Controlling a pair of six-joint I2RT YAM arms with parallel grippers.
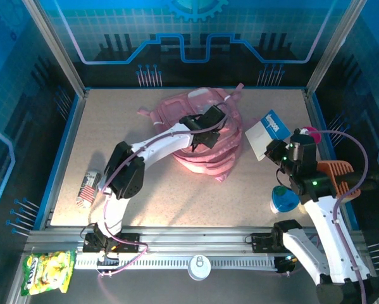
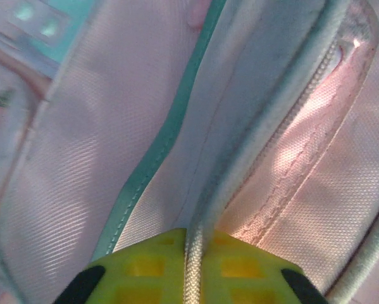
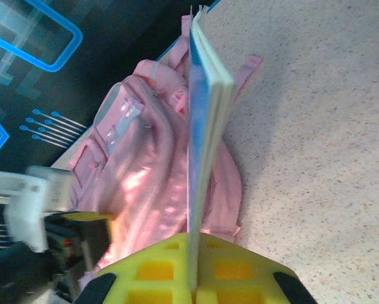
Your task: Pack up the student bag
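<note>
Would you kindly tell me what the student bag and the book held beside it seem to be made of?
Student bag: soft woven fabric, slightly shiny pink; fine weave, stitched seams and slumped folds show. Book: probably paper pages under a printed blue-and-white card cover; pale stacked page edges show, gloss unclear.

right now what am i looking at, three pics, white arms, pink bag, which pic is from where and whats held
Two robot arms are bolted at the near edge of a table. One picture looks down from above and behind them. The other two come from a camera on each wrist, so each shows that arm's own yellow fingers at the bottom. The left fingers are shut on a pale piped edge of the pink backpack lying mid-table. The right fingers pinch a thin blue-and-white book beside the backpack. A striped can lies at the left, a yellow-green snack packet on the front ledge.
</note>
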